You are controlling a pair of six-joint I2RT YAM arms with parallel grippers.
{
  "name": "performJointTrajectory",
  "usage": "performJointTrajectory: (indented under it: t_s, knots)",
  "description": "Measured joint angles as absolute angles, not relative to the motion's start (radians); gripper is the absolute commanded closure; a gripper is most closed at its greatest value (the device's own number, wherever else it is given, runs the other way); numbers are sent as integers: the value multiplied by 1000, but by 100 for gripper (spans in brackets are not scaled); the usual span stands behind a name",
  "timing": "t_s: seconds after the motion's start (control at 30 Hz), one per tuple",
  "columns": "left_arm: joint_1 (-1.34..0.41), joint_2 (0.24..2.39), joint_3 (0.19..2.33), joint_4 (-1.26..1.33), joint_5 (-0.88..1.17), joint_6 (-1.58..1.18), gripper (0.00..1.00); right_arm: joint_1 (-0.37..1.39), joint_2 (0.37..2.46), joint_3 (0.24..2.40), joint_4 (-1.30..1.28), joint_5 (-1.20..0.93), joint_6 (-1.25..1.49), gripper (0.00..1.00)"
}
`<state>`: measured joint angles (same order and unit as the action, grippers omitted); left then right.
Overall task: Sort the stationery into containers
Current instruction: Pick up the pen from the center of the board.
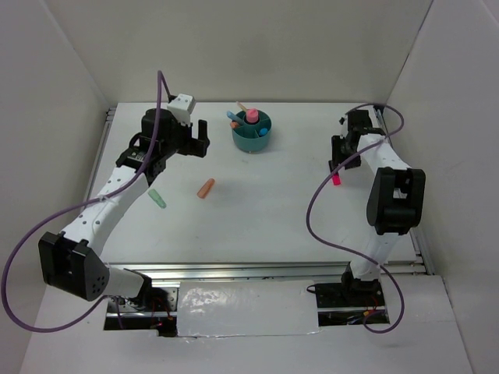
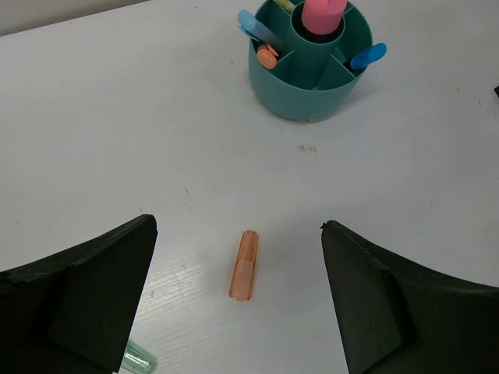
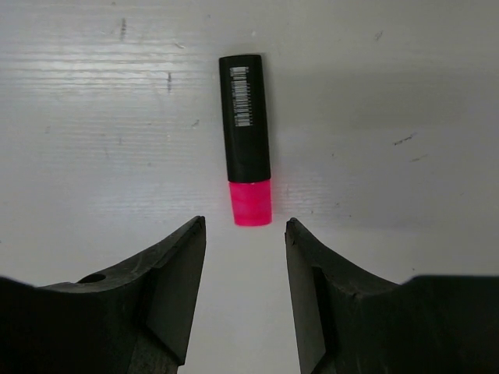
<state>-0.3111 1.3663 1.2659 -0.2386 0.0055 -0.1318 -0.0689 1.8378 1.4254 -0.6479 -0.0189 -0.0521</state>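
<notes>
The teal organizer cup (image 1: 248,145) stands at the back centre. It holds a pink marker (image 2: 322,14) in its centre well, and blue pens (image 2: 367,56) and an orange stub in the outer compartments. An orange stub (image 1: 206,188) and a mint green stub (image 1: 157,198) lie on the table. My left gripper (image 1: 199,139) is open and empty. In the left wrist view (image 2: 238,226) the orange stub (image 2: 244,265) lies between its fingers on the table below, with the cup (image 2: 300,100) ahead. My right gripper (image 3: 245,222) is open and empty, just short of a black marker with a pink cap (image 3: 246,136).
The white enclosure walls close in at the back and on both sides. The black and pink marker (image 1: 337,179) lies near the table's right edge, under my right gripper (image 1: 337,164). The mint green stub (image 2: 138,358) shows by the left finger in the left wrist view.
</notes>
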Motion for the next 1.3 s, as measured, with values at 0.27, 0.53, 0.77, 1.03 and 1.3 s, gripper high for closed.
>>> performJointTrajectory:
  t_s: [0.27, 0.53, 0.77, 1.03, 1.3]
  knots:
    - [-319, 1375, 1266, -243, 5, -130, 1, -79, 1978, 1488, -648, -12, -84, 44]
    - [-319, 1386, 1266, -254, 9, -100, 1, -77, 2090, 1584, -646, -40, -102, 47]
    - [-319, 1417, 1266, -275, 44, -76, 1, -72, 2127, 1592, -644, -50, -131, 74]
    - [-315, 1351, 1125, -130, 253, 87, 10, -58, 2126, 1626, -722, -183, -152, 94]
    - [-440, 1278, 945, 27, 540, 577, 28, 68, 2014, 1671, -933, -617, -266, 96]
